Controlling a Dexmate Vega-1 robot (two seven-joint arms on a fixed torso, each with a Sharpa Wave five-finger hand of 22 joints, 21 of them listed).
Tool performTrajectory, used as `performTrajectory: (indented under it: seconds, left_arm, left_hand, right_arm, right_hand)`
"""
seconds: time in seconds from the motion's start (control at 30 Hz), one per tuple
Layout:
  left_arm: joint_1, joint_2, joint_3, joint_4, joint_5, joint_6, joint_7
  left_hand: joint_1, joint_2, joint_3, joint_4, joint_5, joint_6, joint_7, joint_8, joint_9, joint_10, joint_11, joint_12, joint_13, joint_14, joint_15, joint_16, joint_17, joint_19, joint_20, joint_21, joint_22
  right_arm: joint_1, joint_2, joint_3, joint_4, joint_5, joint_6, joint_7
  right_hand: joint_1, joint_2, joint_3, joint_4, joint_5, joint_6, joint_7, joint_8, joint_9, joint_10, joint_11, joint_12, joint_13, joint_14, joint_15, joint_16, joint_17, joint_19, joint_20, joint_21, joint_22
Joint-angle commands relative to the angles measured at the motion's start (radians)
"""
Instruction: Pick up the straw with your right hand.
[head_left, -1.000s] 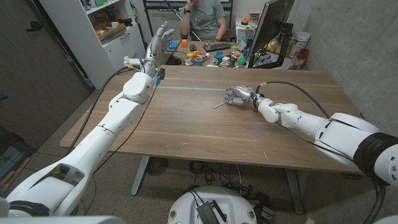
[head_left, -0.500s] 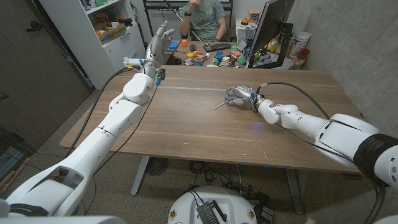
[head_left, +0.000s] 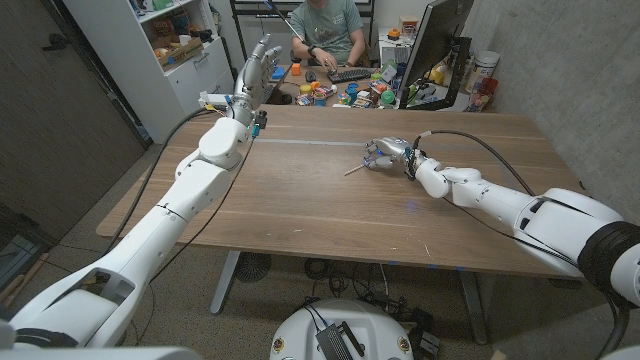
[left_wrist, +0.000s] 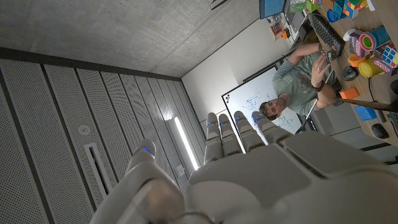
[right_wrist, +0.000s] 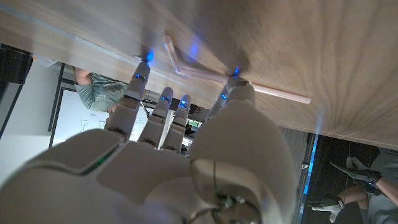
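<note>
Right wrist view gives the relation that matters: the straw lies on the wooden table directly beyond the right hand, a thin, pale pink tube with a bent section at one end, its long stretch running crosswise to the reach of the fingers rather than along them. Two fingertips sit at or very near the table on either side of the bend, with the straw passing between them, and the hand has closed on it, so I judge the hand to be holding the straw, pinched between the fingertips. In the head view the straw pokes out from under the right hand toward the robot's left and slightly toward the robot, lying flat on the smooth, matte wood grain of the table. The left hand is raised off the table near the far left corner, well apart from the straw, its fingers extended straight and side by side, and it holds nothing; the right hand is by far the nearer. Being slim, light and round, the straw will likely roll or skid unless the thumb and a finger stay closed across its width.
</note>
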Motion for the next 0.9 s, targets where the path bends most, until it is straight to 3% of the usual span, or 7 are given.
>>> performTrajectory:
  seconds: [0.03, 0.9]
  left_arm:
    - [-0.019, -0.012, 0.006, 0.034, -0.007, -0.032, -0.028]
    - [-0.028, -0.017, 0.006, 0.057, -0.028, -0.077, -0.076]
  left_hand:
    - [-0.003, 0.006, -0.004, -0.002, -0.003, 0.005, -0.001, 0.008, 0.002, -0.003, 0.002, 0.003, 0.003, -0.008, -0.013, 0.005, 0.004, -0.003, 0.001, 0.007, 0.002]
    - [-0.004, 0.006, -0.006, -0.002, -0.005, 0.003, -0.001, 0.007, 0.002, -0.005, 0.005, 0.003, 0.003, -0.011, -0.013, 0.004, 0.004, -0.006, 0.000, 0.008, 0.002]
  right_arm:
    - [-0.035, -0.076, 0.029, -0.183, 0.010, -0.081, 0.023]
    - [-0.071, -0.214, 0.057, -0.498, 0.016, -0.212, 0.065]
  right_hand:
    - [-0.001, 0.009, -0.006, 0.003, 0.008, 0.155, 0.039, 0.019, 0.022, 0.010, -0.002, 0.005, 0.001, -0.007, -0.019, -0.001, 0.003, 0.009, -0.001, 0.004, 0.005]
    - [0.002, 0.015, -0.016, 0.011, 0.024, 0.151, 0.036, 0.018, 0.021, 0.023, -0.002, 0.004, 0.001, 0.006, -0.029, 0.002, 0.004, 0.008, -0.002, 0.001, 0.004]
